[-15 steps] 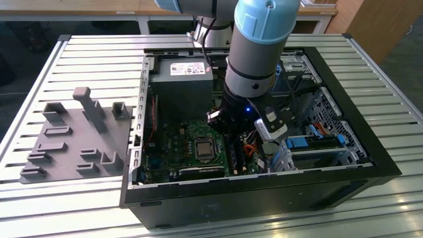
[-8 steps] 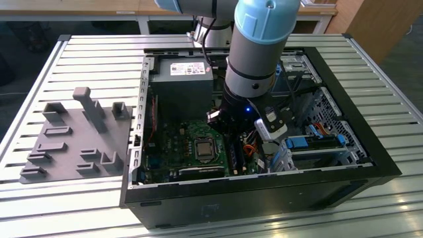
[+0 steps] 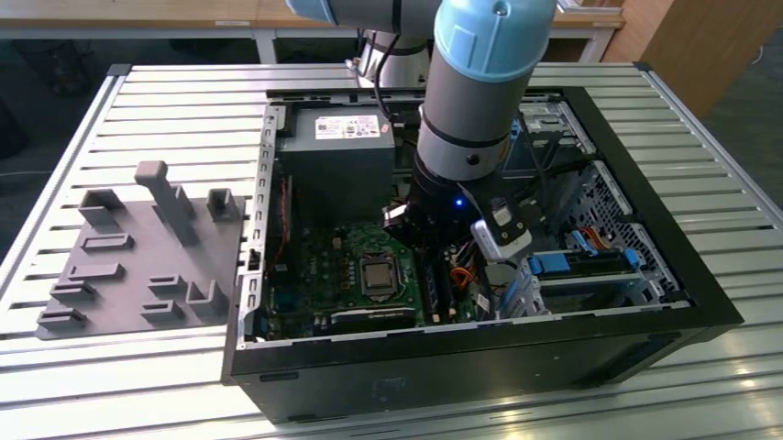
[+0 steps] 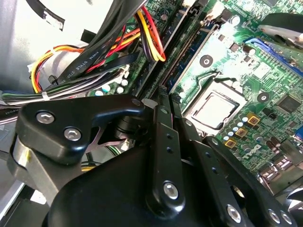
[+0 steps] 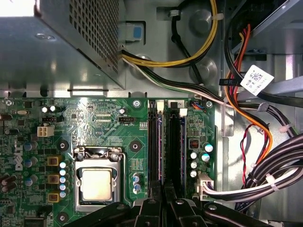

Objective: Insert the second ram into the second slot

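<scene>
The gripper [image 5: 163, 201] hangs low over the motherboard's [image 5: 94, 118] memory slots [image 5: 163, 142], fingers closed together on the upright second ram [image 5: 162, 156], keeping its edge lined along the slot for seating.

green motherboard [image 5: 113, 142], black fingers [image 4: 163, 142]

1. The surface [image 3: 183, 101] is a big metal top made of long silver slats.
2. A black computer case [image 3: 490, 357] lies open on it, all around the tool [image 4: 165, 101].
3. A grey holder plate [image 3: 135, 257] lies on the slats too, well apart from the tool.
</scene>
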You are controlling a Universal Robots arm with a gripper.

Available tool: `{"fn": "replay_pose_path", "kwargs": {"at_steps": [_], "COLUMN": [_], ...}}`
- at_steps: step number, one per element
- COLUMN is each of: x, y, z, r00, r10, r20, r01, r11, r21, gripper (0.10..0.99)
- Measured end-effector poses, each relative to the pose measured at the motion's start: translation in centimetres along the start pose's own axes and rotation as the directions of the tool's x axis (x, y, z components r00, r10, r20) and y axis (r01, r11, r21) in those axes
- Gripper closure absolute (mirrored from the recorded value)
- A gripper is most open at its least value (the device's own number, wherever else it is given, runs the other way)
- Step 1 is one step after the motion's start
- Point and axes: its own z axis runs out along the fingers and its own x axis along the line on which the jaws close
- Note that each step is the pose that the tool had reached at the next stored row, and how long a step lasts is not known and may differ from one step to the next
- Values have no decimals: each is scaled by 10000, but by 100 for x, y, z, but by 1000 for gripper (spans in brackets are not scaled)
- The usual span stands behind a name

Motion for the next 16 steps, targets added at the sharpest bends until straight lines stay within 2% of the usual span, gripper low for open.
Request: {"fn": "replay_pose_path", "kwargs": {"at_steps": [3,5,10,16], "x": [0,0,0,-1], "y": [-7,-9,-10,-10], "z": [0,0,0,17], "r00": [10000,10000,10000,10000], "r10": [14,23,31,36], "r20": [-2,-2,1,1], "r01": [-14,-23,-31,-36], "r11": [10000,10000,10000,10000], "r21": [-85,-92,68,85], "gripper": [945,945,945,945]}}
